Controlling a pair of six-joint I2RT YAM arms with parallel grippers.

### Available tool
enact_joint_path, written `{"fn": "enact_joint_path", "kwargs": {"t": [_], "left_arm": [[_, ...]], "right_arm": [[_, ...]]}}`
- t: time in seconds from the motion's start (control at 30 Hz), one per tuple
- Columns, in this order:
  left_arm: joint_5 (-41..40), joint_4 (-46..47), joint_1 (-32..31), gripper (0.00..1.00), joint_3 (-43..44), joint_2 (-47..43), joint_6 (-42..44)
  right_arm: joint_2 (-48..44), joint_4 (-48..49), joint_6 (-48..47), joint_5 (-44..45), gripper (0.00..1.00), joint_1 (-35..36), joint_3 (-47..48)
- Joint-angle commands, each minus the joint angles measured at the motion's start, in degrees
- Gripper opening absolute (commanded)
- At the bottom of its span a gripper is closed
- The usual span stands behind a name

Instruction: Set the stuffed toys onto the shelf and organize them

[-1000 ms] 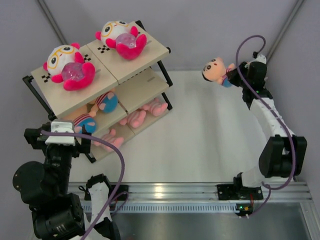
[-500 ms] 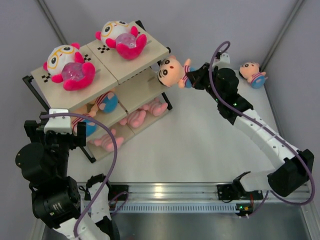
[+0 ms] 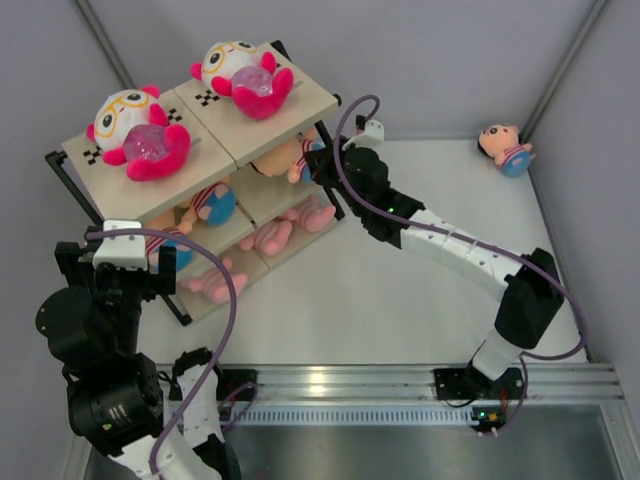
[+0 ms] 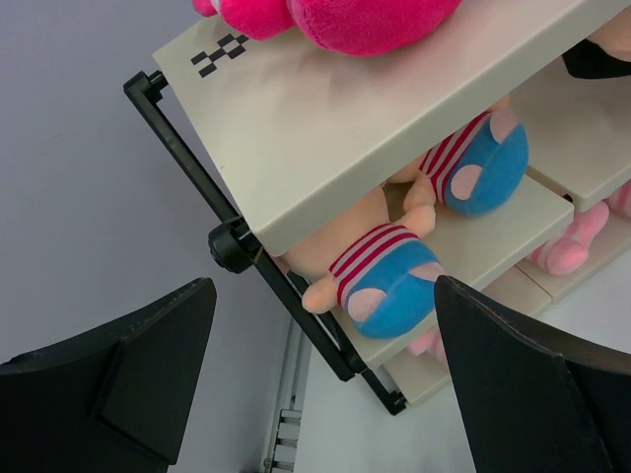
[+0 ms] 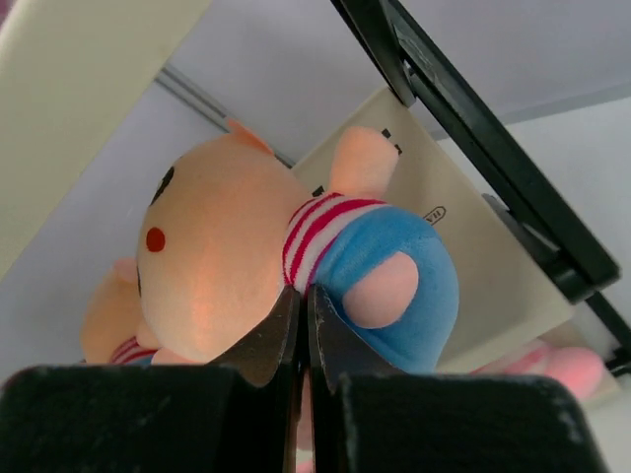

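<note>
Right gripper [image 5: 301, 301] pinches the striped toy [image 5: 380, 261] at its neck, at the middle tier of the shelf [image 3: 305, 100]; released here, seemingly near the edge, it may topple off. Left gripper [image 4: 320, 379] spread, idle

The white table [image 3: 400, 290] carried the shelf [image 3: 310, 100] on its far left part, with the black frame's feet standing on the surface close to the left wall. One toy [image 3: 505, 148], peach-faced with a striped top and blue bottom, lay alone in the far right corner, near the walls and well apart from the shelf. A metal rail [image 3: 350, 385] ran along the table's near edge.
</note>
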Motion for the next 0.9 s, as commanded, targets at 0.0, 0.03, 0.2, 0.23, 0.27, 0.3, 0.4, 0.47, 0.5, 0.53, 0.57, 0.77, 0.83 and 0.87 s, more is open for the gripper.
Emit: {"fn": "enact_joint_path", "kwargs": {"t": [0.0,0.03,0.2,0.23,0.27,0.3,0.4,0.47,0.5,0.53,0.57,0.77,0.83,0.87], "left_arm": [[1.5,3.2,0.1,0.99,-0.8,-0.3,-0.8],[1.5,3.2,0.1,0.99,-1.0,-0.5,-0.7],[1.6,3.1,-0.5,0.99,-1.6,-0.5,-0.8],[1.5,3.1,-0.8,0.99,-1.7,-0.6,-0.8],[1.5,3.0,-0.9,0.99,-1.8,-0.7,-0.9],[1.5,3.1,-1.1,0.99,-1.8,-0.7,-0.9],[1.4,3.2,-1.7,0.98,-2.3,-0.8,-1.2],[1.3,3.2,-2.1,0.98,-2.6,-0.8,-1.2],[1.5,3.2,-2.2,0.99,-2.7,-0.9,-1.2],[1.5,3.2,-2.4,0.99,-3.0,-0.8,-1.2],[1.5,3.2,-2.5,0.99,-3.1,-0.8,-1.0],[2.6,3.1,-2.7,0.99,-3.4,-0.7,-1.0],[5.7,3.1,-2.7,0.99,-3.3,-0.8,-1.5],[7.8,3.1,-2.7,0.99,-3.5,-0.9,-1.6]], "right_arm": [[2.3,7.3,6.7,11.6,0.00,3.0,4.5],[3.2,7.5,7.3,13.5,0.00,4.6,5.7],[9.2,6.6,11.8,25.2,0.00,8.8,9.7],[10.8,5.3,13.0,26.1,0.00,9.5,11.8],[11.9,2.5,15.4,27.4,0.01,9.6,13.1],[12.7,1.0,16.7,28.0,0.02,10.1,14.3],[15.0,1.5,18.6,31.1,0.12,11.6,16.4],[17.0,0.6,18.2,30.4,0.18,13.0,19.0],[17.6,0.2,17.8,29.8,0.19,13.2,19.8],[18.4,0.1,17.5,29.7,0.19,13.7,20.7],[18.5,0.3,17.4,29.6,0.19,13.9,20.8],[15.9,4.1,14.3,30.4,0.22,14.8,17.8],[12.0,7.3,11.1,30.4,0.25,14.8,12.5],[10.3,11.7,9.0,29.1,0.30,14.8,10.8]]}}
